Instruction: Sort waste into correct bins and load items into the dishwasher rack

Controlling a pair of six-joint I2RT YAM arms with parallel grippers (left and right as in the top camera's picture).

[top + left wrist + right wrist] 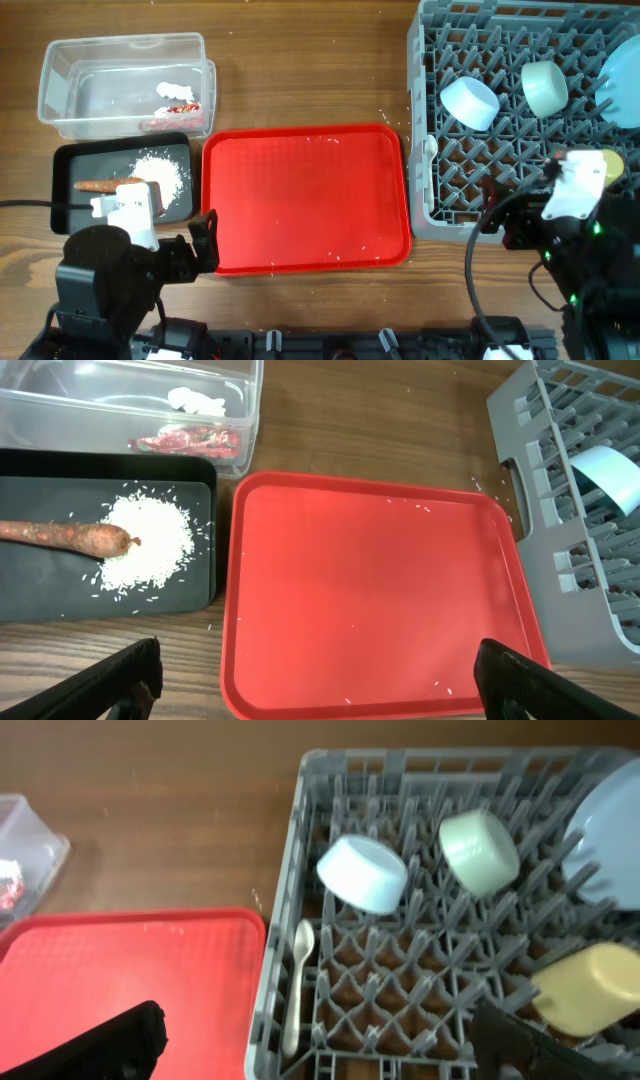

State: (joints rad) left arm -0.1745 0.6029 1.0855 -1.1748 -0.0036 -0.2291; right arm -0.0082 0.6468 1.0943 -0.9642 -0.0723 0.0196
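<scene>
The rack (418,130), at the upper right of the overhead view, holds a blue bowl (469,102), a green bowl (545,87), a plate (622,85) cut off by the frame edge, a spoon (297,982), and a yellow cup (590,988) half hidden under the right arm. The carrot (70,536) and rice (145,545) lie in the black tray (50,585). The wrapper (185,440) and paper (195,402) lie in the clear tub (250,420). The left hand (315,682) and right hand (320,1045) are spread wide, grasping nothing.
</scene>
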